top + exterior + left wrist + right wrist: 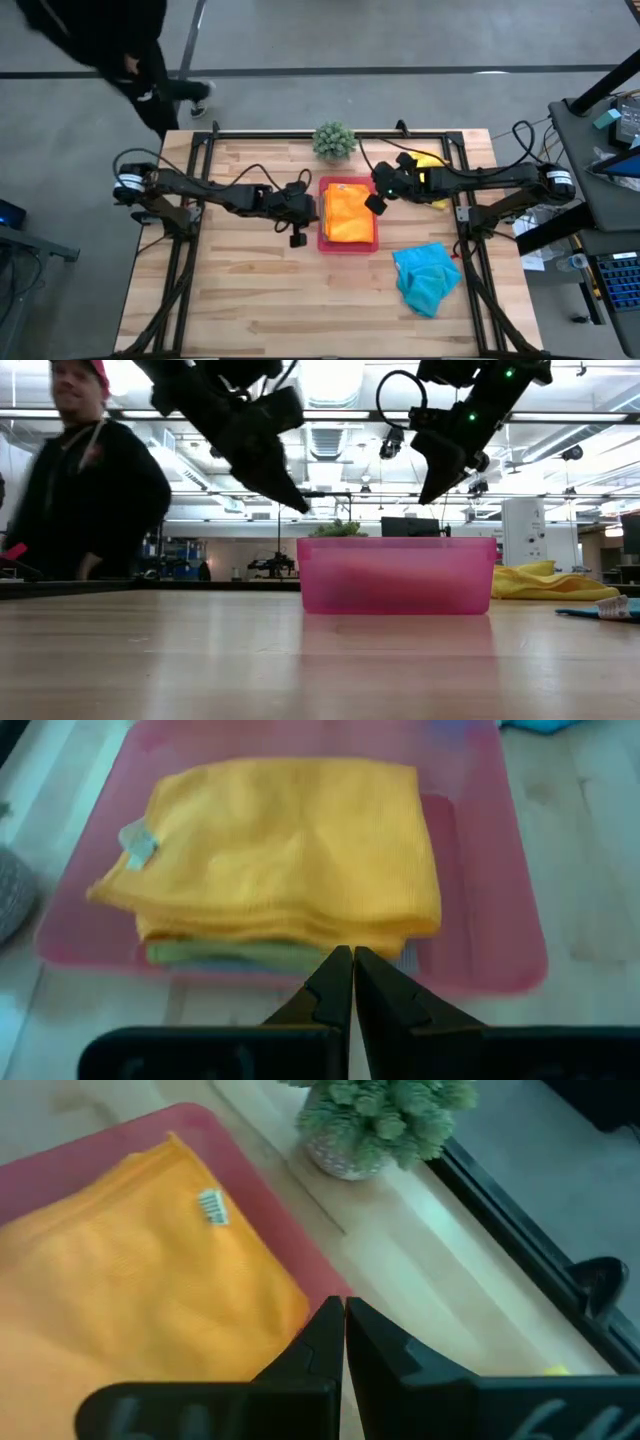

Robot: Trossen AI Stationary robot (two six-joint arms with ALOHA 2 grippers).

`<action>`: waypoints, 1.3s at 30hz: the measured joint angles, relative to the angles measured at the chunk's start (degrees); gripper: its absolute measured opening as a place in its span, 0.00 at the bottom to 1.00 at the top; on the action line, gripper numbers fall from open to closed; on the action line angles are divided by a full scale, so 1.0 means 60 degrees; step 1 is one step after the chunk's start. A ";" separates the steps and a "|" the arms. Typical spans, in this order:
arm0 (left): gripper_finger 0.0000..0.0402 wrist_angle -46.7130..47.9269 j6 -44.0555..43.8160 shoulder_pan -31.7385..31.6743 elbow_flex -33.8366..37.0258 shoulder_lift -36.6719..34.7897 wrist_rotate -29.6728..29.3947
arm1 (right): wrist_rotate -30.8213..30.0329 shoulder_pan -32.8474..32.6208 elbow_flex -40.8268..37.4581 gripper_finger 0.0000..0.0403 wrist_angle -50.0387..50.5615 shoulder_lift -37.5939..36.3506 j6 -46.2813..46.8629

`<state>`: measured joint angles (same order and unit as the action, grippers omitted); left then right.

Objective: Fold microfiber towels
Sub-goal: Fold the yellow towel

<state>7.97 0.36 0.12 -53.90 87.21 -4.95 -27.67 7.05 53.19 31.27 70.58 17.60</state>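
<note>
A folded orange towel [350, 212] tops a stack in the pink tray [325, 243] at the table's middle. A lime green towel's edge [240, 956] shows under it. My left gripper [352, 970] is shut, raised just left of the tray [396, 575]. My right gripper [343, 1315] is shut too, raised over the tray's right rim. A crumpled turquoise towel [428, 276] lies on the table near the right edge. A yellow towel [432, 166] lies at the far right, partly under my right arm.
A small potted plant [334, 140] stands at the far edge behind the tray. A person in dark clothes [85, 490] is beyond the table's far left corner. Bare wood lies along the near side and the left.
</note>
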 joint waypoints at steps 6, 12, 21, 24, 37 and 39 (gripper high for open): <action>0.00 -0.0006 -0.0013 0.0000 0.0730 -0.0784 -0.0004 | -0.0442 0.0507 -0.0004 0.02 0.0544 -0.0003 0.0581; 0.00 0.0000 -0.0087 0.0000 0.1118 -0.1350 -0.0010 | -0.0676 0.1412 -0.0004 0.02 0.2194 0.0001 0.2266; 0.00 -0.0142 -0.0261 0.0000 0.1332 -0.1675 -0.0484 | -0.0215 0.2417 -0.0004 0.06 0.2950 0.0005 0.3345; 0.00 -0.0083 -0.0262 0.0000 0.1356 -0.1675 -0.0488 | -0.0126 0.2567 -0.0005 0.12 0.3001 0.0067 0.3545; 0.00 -0.0238 -0.0277 0.0000 0.1383 -0.1657 -0.0510 | -0.0728 0.3687 -0.0319 0.41 0.2812 0.1448 0.3708; 0.00 -0.0244 -0.0277 0.0000 0.1383 -0.1653 -0.0510 | -0.0739 0.3793 -0.0405 0.43 0.2581 0.1676 0.3641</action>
<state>6.51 -1.30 0.12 -45.60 77.30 -8.01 -32.10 29.80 50.76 46.76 80.64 39.45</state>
